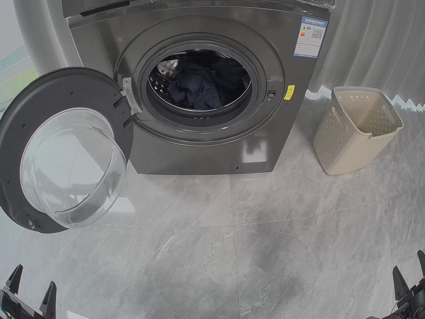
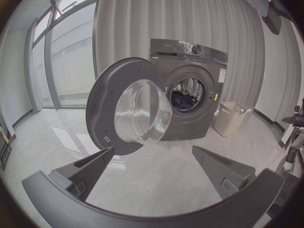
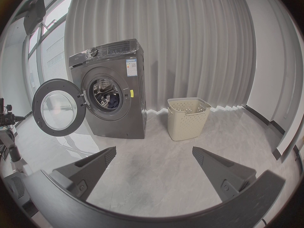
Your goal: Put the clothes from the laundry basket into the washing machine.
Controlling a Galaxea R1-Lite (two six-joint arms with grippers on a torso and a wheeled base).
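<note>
Down at the near left, the left gripper [image 1: 34, 276] hangs low over the grey tiled floor [image 1: 230, 244]. Its two dark fingers are spread wide with nothing between them, and the wrist view shows only bare tile in the gap.

Next comes the round door [image 1: 62, 147], swung fully open to the left on its hinge. Its clear glass bowl faces out into the room.

Dead centre is the washing machine [image 1: 199, 156], grey and front-loading, with its porthole wide open. The clothes [image 1: 199, 87] are in there, a dark navy bundle heaped in the drum and filling the lower part of the opening. Shiny drum metal shows above and to the left of the bundle.

On the machine's front, a blue and white sticker [image 1: 310, 36] sits at the upper right corner. A small yellow tab [image 1: 289, 92] is just right of the porthole.

Further right, the beige laundry basket [image 1: 354, 134] stands upright on the floor beside the machine, apart from it and near the pale curtain [image 1: 376, 32]. Its perforated inner walls are in plain sight.

At the near right, the right gripper [image 1: 407, 262] sits low over the tiles, well back from the basket. Its fingers are parted just as wide and grip nothing.
</note>
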